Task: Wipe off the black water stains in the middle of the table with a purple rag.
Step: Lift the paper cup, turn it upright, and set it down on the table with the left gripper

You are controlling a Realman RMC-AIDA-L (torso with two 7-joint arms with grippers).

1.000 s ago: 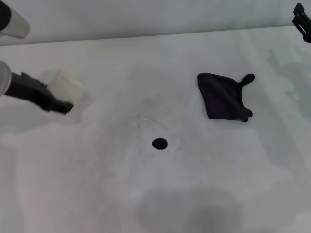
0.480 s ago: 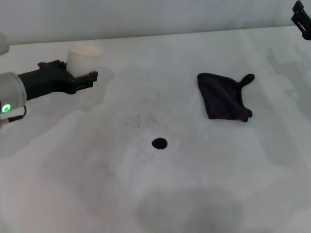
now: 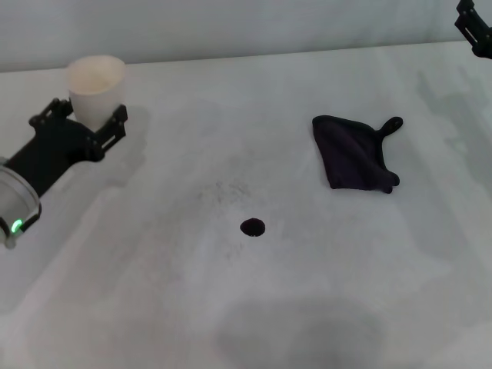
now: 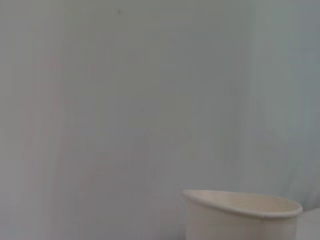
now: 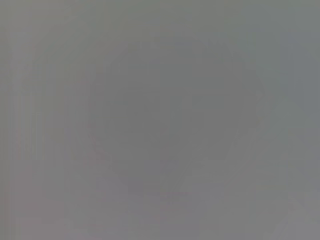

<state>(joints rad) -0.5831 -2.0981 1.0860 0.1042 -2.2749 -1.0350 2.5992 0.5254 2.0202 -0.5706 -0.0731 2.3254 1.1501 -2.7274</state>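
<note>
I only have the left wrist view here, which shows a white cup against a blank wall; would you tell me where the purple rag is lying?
Observer: The purple rag lies flat on the table, on the robot's right side, with its loop tab pointing towards the far right.
Operator: Thank you. And where is the stain?
Observer: The black water stains are one small blot near the table's middle, nearer the robot than the rag and apart from it.
Operator: Is the left gripper holding the cup?
Observer: The left gripper has its fingers either side of the white cup; I cannot tell whether they grip it.
Operator: And the right arm?
Observer: The right gripper sits at the far right edge, away from the rag.
</note>
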